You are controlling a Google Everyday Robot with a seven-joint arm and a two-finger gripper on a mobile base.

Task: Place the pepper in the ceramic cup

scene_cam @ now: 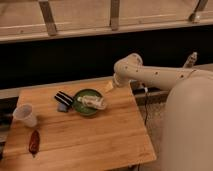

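Step 1: approach | end effector (110, 86) spread wide, empty, at far edge of wooden surface (100, 142) | slender dark red pepper (34, 142) lies front-left, near small white ceramic cup (25, 114) | next: cross over, descend on pepper.

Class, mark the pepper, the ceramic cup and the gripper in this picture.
pepper (34, 142), camera view, middle of its red body.
ceramic cup (25, 114), camera view, its white side wall.
gripper (109, 86), camera view, midway between its fingertips, at the far edge of the table (100, 145).

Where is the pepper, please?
Camera view: the pepper lies at the table's near left corner, before the ceramic cup; the gripper hangs by the green bowl.
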